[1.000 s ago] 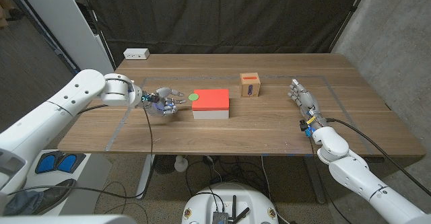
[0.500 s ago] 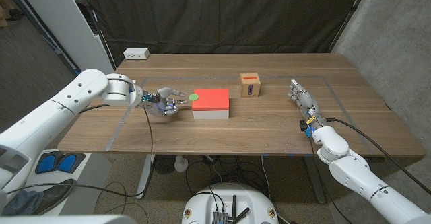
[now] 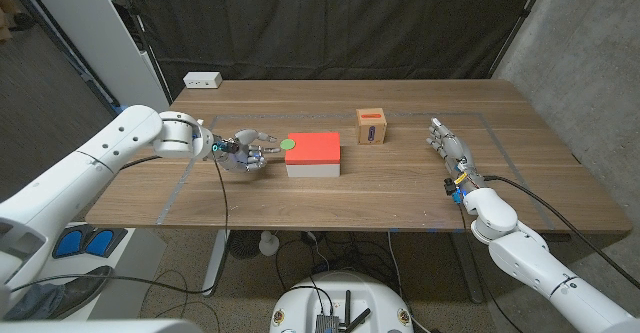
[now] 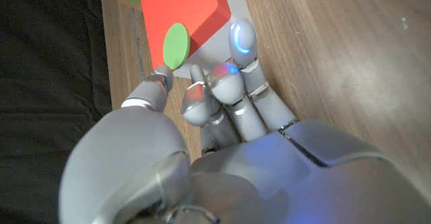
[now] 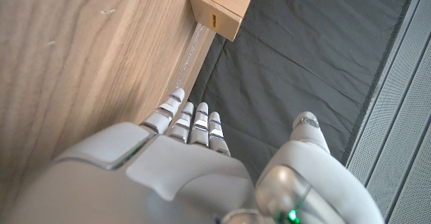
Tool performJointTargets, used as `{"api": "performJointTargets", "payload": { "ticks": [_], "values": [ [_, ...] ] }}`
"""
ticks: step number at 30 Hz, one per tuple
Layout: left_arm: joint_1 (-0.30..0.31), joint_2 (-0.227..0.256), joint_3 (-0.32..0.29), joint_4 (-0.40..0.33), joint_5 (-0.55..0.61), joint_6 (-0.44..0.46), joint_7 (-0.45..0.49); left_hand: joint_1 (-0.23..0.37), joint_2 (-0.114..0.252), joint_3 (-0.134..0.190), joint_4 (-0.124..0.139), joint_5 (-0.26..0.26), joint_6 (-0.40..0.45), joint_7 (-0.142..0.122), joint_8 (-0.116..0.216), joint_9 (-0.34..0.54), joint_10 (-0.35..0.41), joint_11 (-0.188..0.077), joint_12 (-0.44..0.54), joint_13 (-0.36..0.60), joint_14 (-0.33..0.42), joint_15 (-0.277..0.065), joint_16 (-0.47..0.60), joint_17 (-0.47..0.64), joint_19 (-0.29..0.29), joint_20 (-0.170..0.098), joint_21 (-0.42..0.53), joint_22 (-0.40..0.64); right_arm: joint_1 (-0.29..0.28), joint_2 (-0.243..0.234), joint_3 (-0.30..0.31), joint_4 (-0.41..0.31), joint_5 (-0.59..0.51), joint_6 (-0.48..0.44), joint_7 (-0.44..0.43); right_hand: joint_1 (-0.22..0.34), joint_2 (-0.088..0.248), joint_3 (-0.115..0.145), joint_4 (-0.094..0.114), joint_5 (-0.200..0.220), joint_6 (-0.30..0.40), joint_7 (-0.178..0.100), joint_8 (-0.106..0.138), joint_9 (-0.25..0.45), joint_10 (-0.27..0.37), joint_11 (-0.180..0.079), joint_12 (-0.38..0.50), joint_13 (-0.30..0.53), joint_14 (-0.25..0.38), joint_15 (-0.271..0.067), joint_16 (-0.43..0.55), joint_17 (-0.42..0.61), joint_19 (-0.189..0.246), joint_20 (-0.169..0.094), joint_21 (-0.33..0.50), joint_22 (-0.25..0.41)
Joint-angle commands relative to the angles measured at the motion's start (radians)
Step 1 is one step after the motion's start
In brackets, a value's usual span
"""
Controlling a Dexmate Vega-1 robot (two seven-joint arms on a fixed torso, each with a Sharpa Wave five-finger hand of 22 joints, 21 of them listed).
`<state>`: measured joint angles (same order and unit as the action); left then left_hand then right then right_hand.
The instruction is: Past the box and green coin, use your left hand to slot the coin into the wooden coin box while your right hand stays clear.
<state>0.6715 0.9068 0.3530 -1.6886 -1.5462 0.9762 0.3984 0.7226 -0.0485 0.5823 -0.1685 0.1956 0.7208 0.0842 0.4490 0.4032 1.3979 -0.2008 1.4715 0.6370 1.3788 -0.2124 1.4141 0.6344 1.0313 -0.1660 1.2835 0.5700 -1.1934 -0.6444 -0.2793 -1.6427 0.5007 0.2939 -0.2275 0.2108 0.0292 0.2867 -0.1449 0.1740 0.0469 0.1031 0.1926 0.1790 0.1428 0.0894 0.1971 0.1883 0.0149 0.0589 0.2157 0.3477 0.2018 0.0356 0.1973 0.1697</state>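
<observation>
Left hand (image 3: 243, 153) hovers empty, fingers loosely spread, fingertips just short of the green coin (image 3: 288, 144) lying on the red-topped box (image 3: 314, 154). Contact is hard to judge. Right hand (image 3: 449, 147) waits with fingers straight, well right of the wooden coin box (image 3: 372, 126), whose slot is partly cut off at the wrist.

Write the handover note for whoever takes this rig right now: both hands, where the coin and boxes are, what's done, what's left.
Left hand: open, holding nothing, fingertips close to the green coin but not gripping it.
Right hand: open, holding nothing, at the table's right side, well clear of everything.
Green coin: lies on the left end of the red-topped box, mid-table.
Wooden coin box: stands behind and to the right of the red-topped box, nothing in its slot as far as can be seen.
Done: left hand brought up to the coin.
Left: pinch the coin, carry it to the wooden coin box, slot it in; keep the right hand away.
</observation>
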Motion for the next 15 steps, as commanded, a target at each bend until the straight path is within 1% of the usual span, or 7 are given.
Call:
{"api": "performJointTargets", "payload": {
  "ticks": [1, 3, 5, 9, 11, 13, 15],
  "values": [
    [-0.009, -0.023, 0.004, 0.007, 0.029, 0.005, -0.006, -0.008, -0.002, 0.005, 0.002, -0.001, -0.010, 0.007, -0.006, -0.004, -0.002, -0.001, 0.002, 0.001, 0.007, 0.002, -0.002, -0.001, 0.008, -0.047, 0.005, -0.002, -0.002, -0.001, -0.002, -0.001, -0.004, -0.001, -0.002, 0.014, 0.001, 0.004, -0.004, 0.004, 0.010, 0.000, 0.006, 0.005, 0.006, 0.001, 0.003, 0.002, 0.005, -0.002, 0.008, 0.002, 0.010, 0.003, 0.000, 0.005],
    [-0.015, -0.024, 0.011, 0.014, 0.043, 0.006, -0.028, -0.009, -0.003, 0.005, 0.002, -0.001, -0.013, 0.008, -0.009, -0.006, -0.005, -0.003, 0.003, 0.007, 0.010, 0.002, 0.001, 0.002, 0.007, -0.047, 0.005, -0.005, -0.003, 0.001, -0.001, -0.001, -0.001, 0.000, -0.002, 0.014, 0.001, 0.004, -0.004, 0.004, 0.010, 0.000, 0.006, 0.005, 0.006, 0.001, 0.003, 0.002, 0.004, -0.002, 0.008, 0.001, 0.010, 0.004, 0.000, 0.005],
    [-0.023, -0.031, 0.016, 0.017, 0.045, 0.018, -0.014, -0.010, -0.003, 0.005, 0.003, -0.001, -0.014, 0.010, -0.010, -0.007, -0.004, -0.003, 0.002, 0.005, 0.010, 0.002, 0.002, 0.003, 0.007, -0.047, 0.006, -0.006, -0.003, 0.000, -0.001, -0.001, -0.004, 0.000, -0.004, 0.014, 0.001, 0.004, -0.004, 0.004, 0.011, -0.001, 0.006, 0.005, 0.006, 0.002, 0.003, 0.002, 0.004, -0.002, 0.008, 0.001, 0.010, 0.004, 0.000, 0.005],
    [-0.028, -0.037, 0.020, 0.025, 0.064, 0.018, -0.040, -0.010, -0.005, 0.005, 0.002, -0.001, -0.024, 0.015, -0.017, -0.013, -0.006, -0.001, 0.000, 0.008, 0.011, 0.002, 0.003, 0.003, 0.008, -0.047, 0.008, -0.010, -0.008, -0.002, 0.001, -0.005, -0.003, -0.002, -0.006, 0.014, 0.001, 0.004, -0.004, 0.004, 0.012, -0.001, 0.006, 0.005, 0.006, 0.002, 0.003, 0.002, 0.004, 0.000, 0.008, 0.001, 0.010, 0.004, 0.000, 0.005],
    [-0.028, -0.041, 0.019, 0.025, 0.068, 0.019, -0.038, -0.010, -0.005, 0.006, 0.003, -0.001, -0.022, 0.019, -0.019, -0.018, -0.005, -0.002, -0.001, 0.009, 0.009, 0.002, 0.001, 0.001, 0.005, -0.047, 0.008, -0.016, -0.009, -0.002, 0.002, -0.005, -0.002, 0.000, -0.006, 0.014, 0.001, 0.004, -0.004, 0.004, 0.014, 0.000, 0.006, 0.005, 0.006, 0.002, 0.002, 0.002, 0.005, -0.002, 0.008, 0.001, 0.010, 0.004, 0.000, 0.005],
    [-0.034, -0.042, 0.023, 0.028, 0.078, 0.024, -0.051, -0.011, -0.005, 0.007, 0.003, -0.001, -0.021, 0.018, -0.021, -0.021, -0.003, -0.002, -0.002, 0.008, 0.011, 0.002, 0.004, 0.004, 0.006, -0.047, 0.010, -0.016, -0.011, -0.002, 0.003, -0.006, -0.001, -0.001, -0.008, 0.015, 0.001, 0.004, -0.004, 0.004, 0.015, -0.001, 0.007, 0.005, 0.006, 0.002, 0.002, 0.002, 0.005, -0.002, 0.008, 0.001, 0.010, 0.004, 0.000, 0.005],
    [-0.035, -0.046, 0.022, 0.028, 0.079, 0.028, -0.044, -0.011, -0.005, 0.007, 0.003, 0.000, -0.019, 0.018, -0.021, -0.023, 0.000, -0.002, -0.004, 0.004, 0.006, 0.002, 0.000, 0.001, 0.005, -0.048, 0.011, -0.018, -0.013, -0.001, 0.004, -0.007, 0.000, 0.001, -0.009, 0.015, 0.001, 0.004, -0.004, 0.004, 0.016, 0.000, 0.007, 0.005, 0.007, 0.005, 0.003, 0.002, 0.005, 0.000, 0.008, 0.001, 0.010, 0.004, 0.000, 0.005]
  ]
}}
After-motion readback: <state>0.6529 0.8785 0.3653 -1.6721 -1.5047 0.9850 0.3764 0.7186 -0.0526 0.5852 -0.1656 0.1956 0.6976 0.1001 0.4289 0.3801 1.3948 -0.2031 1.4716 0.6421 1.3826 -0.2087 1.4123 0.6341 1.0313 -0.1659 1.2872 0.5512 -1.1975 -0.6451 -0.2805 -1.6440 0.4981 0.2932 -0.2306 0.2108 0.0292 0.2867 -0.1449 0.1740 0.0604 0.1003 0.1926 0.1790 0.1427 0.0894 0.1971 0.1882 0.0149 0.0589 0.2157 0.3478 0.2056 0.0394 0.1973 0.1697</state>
